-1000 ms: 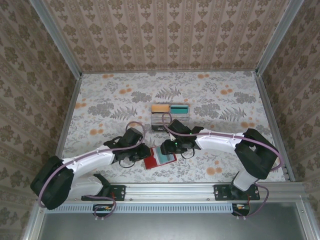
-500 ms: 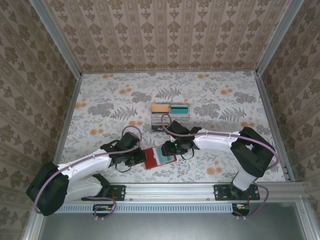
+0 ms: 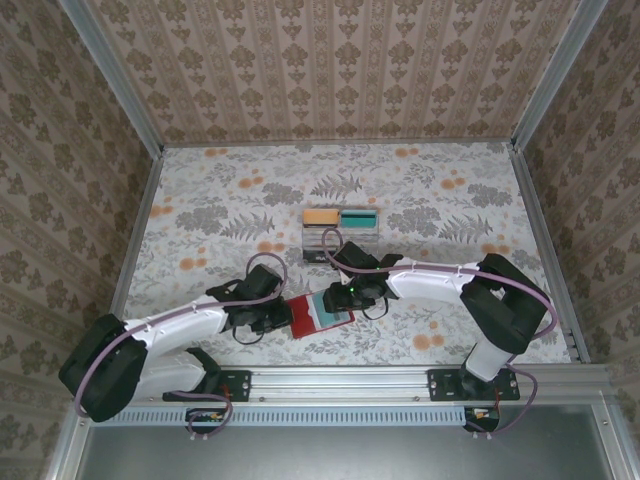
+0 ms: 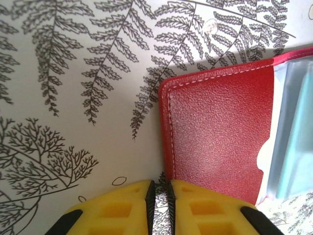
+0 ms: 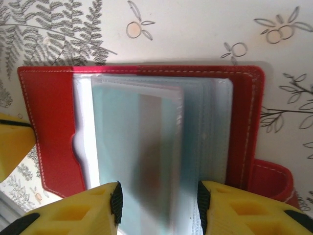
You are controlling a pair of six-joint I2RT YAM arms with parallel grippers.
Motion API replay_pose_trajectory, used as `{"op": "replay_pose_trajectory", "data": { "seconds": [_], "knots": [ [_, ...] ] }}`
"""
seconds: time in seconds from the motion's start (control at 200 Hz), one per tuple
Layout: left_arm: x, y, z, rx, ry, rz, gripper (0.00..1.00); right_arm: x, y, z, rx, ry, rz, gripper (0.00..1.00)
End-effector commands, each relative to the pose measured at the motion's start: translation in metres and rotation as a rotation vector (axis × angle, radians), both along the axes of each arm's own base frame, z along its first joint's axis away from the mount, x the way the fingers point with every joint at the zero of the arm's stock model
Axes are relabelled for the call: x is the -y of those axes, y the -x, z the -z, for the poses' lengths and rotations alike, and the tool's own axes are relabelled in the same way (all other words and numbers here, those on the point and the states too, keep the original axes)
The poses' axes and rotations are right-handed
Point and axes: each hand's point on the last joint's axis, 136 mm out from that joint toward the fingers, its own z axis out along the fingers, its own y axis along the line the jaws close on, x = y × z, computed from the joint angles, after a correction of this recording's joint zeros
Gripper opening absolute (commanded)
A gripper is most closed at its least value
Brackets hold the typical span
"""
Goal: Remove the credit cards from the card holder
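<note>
My left pincer (image 4: 161, 188) is the one that has shifted in the last second. It slid back toward the near edge of the bench (image 3: 200, 200), then crept in again, and now sits at the left border of the card holder (image 4: 215, 127). Its jaws are narrow, almost together, and the stitched red edge of the cover runs straight into the slit between them, so I judge that it is pinching that edge to pin it down.

My right pincer (image 5: 159, 200) has hardly stirred. Its jaws stand half apart, one on either side of the clear plastic sleeves (image 5: 137, 147). One leaf stands up, blurred, between them, and I can't tell whether they press it yet.

The holder itself has not moved. It lies open and flat near the front of the bench, between my two pincers and well short of the clear tray (image 3: 340, 222) behind it.

As I read it, the cover is now anchored, which frees my right side to close on a pale teal card and draw it out. No card is out yet, so the real work is all ahead
</note>
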Motion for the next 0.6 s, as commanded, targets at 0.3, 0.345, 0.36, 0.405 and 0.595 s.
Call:
{"op": "replay_pose_trajectory", "data": {
  "seconds": [0.3,0.345,0.36,0.405,0.595],
  "knots": [
    [0.011,-0.002,0.001,0.004,0.017,0.019,0.20,-0.032,0.003,-0.032,-0.011,-0.151,-0.050,0.47],
    [0.011,-0.002,0.001,0.006,0.017,0.019,0.19,-0.034,0.004,-0.033,-0.015,-0.156,-0.056,0.47],
    [0.012,-0.002,0.001,0.005,0.017,0.019,0.20,-0.034,0.004,-0.033,-0.017,-0.158,-0.056,0.47],
    [0.012,-0.002,0.001,0.005,0.017,0.019,0.19,-0.037,0.004,-0.033,-0.024,-0.168,-0.058,0.47],
    [0.013,-0.002,0.000,0.006,0.022,0.023,0.20,-0.049,0.008,-0.034,-0.049,-0.208,-0.075,0.50]
  ]
}}
